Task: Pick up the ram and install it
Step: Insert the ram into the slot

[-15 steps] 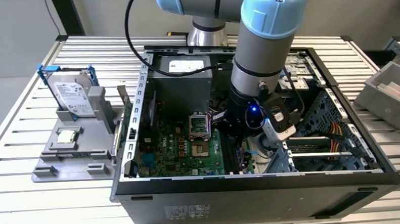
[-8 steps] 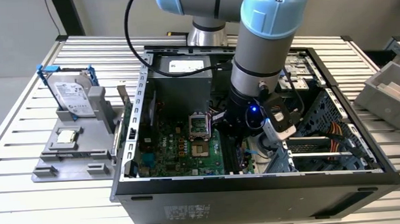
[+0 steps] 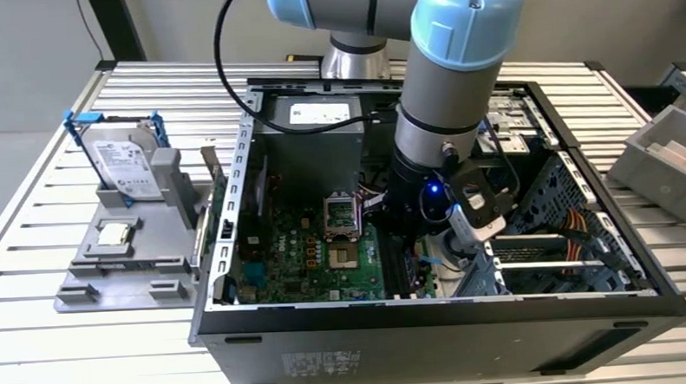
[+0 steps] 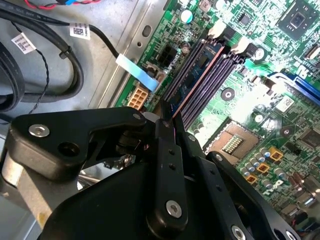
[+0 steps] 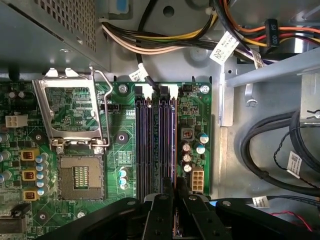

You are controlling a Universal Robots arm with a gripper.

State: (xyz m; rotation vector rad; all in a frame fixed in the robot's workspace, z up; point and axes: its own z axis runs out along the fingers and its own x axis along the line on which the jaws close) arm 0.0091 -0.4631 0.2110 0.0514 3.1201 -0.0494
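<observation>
The ram (image 4: pixel 196 76) is a thin, dark stick seen edge-on, lined up along the outermost black memory slot of the green motherboard (image 4: pixel 280 45). In the first wrist view the ram (image 5: pixel 173 145) runs beside the other black slots (image 5: pixel 150 145). My gripper (image 5: pixel 173 192) is shut on the ram's middle, one black finger pressed to each face; in the second wrist view the gripper (image 4: pixel 167 120) pinches the stick just above the slot. I cannot tell if the ram is fully seated. In the exterior view my gripper (image 3: pixel 425 256) reaches deep into the open case.
The empty processor socket (image 5: pixel 80 177) with its raised metal frame (image 5: pixel 70 112) lies beside the slots. Cable bundles (image 5: pixel 165 42) and black cables (image 5: pixel 270 140) crowd the case wall. Outside the case (image 3: pixel 442 322), a grey fixture (image 3: pixel 126 253) holds a hard drive (image 3: pixel 127 158) and a processor chip (image 3: pixel 113 232).
</observation>
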